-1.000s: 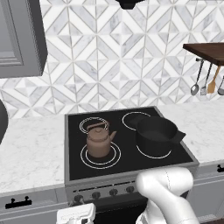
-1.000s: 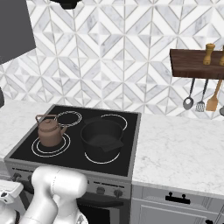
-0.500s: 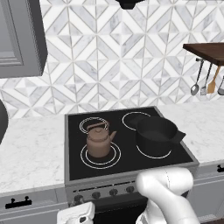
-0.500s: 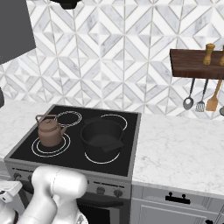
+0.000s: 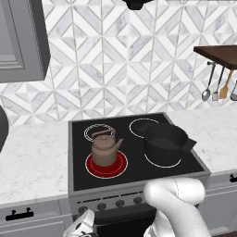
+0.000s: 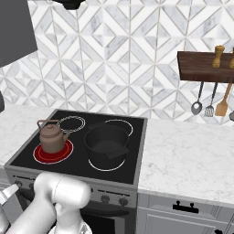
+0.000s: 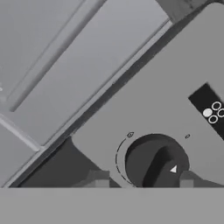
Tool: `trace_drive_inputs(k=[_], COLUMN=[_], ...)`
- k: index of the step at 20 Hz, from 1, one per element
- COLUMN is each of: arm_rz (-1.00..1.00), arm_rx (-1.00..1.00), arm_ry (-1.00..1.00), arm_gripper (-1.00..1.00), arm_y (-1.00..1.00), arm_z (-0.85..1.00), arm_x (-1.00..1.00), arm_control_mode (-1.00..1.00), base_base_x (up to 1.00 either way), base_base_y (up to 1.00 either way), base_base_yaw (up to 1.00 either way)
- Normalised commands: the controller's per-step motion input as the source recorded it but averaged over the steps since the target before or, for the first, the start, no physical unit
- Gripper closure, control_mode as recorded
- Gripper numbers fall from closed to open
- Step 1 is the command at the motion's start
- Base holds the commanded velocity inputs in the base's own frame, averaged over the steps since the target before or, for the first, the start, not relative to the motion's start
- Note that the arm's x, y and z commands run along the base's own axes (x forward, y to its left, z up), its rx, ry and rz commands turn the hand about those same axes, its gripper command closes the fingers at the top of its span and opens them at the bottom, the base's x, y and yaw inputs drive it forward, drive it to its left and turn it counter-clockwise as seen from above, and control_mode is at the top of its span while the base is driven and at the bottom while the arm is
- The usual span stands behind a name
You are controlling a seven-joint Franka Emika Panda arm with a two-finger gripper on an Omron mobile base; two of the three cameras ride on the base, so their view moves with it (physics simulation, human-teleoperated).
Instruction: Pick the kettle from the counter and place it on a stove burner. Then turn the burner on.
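Hand [image 7: 142,183] at knob [image 7: 156,162], kettle [image 5: 105,149] above.

White marble counter [image 5: 32,157] flanks black glass stove [image 5: 134,173]. Kettle [image 5: 105,149] sits upright on glowing red burner [image 5: 107,165], front left. Black pot [image 5: 164,142] on front right ring.

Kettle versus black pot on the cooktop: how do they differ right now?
The kettle is copper-brown, squat and small, with an arched handle and a knobbed lid; the black pot is wider, dark and open-topped. The burner under the kettle glows red, while the ring under the pot is plain white. Both stand upright on the black glass cooktop.
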Motion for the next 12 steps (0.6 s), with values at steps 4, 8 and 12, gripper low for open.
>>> trace_drive_inputs(k=[4,8,12], arm_rz=[0.0,0.0,0.0], arm_rx=[-0.4,-0.16,0.0], arm_ry=[0.32,0.11,-0.02], arm_gripper=[1.0,1.0,1.0], arm_y=[0.33,0.13,0.0], arm_z=[-0.17,-0.05,0.0], arm_x=[0.0,0.0,-0.02], arm_control_mode=[-1.0,-1.0,-1.0], base_base_x=[0.0,0.0,0.0], base_base_y=[0.0,0.0,0.0], base_base_yaw=[0.0,0.0,0.0])
